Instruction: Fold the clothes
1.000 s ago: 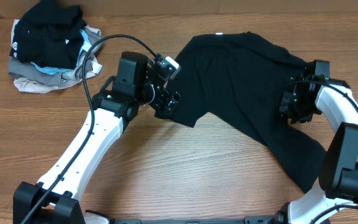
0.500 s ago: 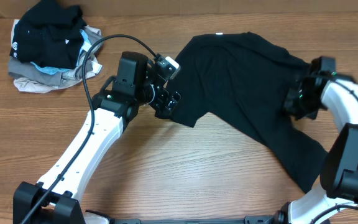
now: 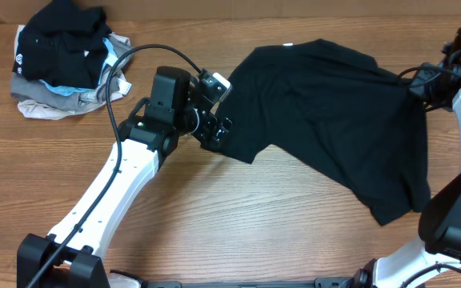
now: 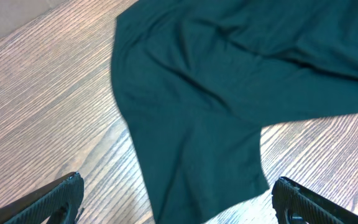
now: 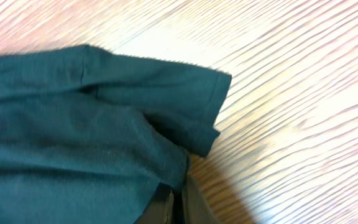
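Barely started, I'd say: the black T-shirt lies loosely spread and rumpled on the wooden surface with no fold in it yet. The heap of other garments sits well apart from the shirt, out on the left arm's side (none of that looks folded either).

Left end effector hovers over one sleeve of the shirt, fingers spread wide, gripping nothing. Right end effector is at the shirt's opposite side, pressed together on a pinch of fabric just beside the other sleeve's hem.
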Robot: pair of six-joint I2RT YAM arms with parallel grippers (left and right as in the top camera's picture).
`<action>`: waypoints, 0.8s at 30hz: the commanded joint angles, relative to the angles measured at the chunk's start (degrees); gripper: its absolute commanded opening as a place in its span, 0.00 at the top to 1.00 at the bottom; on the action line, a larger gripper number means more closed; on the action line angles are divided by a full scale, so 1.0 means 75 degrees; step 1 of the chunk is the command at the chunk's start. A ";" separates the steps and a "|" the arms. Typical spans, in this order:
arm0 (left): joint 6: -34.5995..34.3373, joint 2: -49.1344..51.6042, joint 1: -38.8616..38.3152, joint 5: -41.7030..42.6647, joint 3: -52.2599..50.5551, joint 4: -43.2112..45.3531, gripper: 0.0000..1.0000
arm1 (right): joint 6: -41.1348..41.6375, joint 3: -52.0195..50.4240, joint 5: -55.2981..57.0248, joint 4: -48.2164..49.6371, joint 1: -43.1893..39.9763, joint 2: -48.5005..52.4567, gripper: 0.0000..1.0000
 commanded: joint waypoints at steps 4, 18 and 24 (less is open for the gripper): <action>-0.0050 0.0015 -0.0012 -0.0271 0.0154 -0.0070 0.00 | 0.0134 0.0187 0.0778 0.0583 -0.0356 0.0111 0.95; -0.0184 0.0122 0.0000 -0.0764 0.0154 -0.0271 0.00 | 0.0455 0.2637 -0.3072 -0.2436 -0.0522 0.0090 0.00; -0.0204 0.1003 0.0000 -0.0988 0.0154 -0.0504 0.02 | 0.0405 0.2567 -0.3308 -0.3920 -0.0297 0.0073 0.12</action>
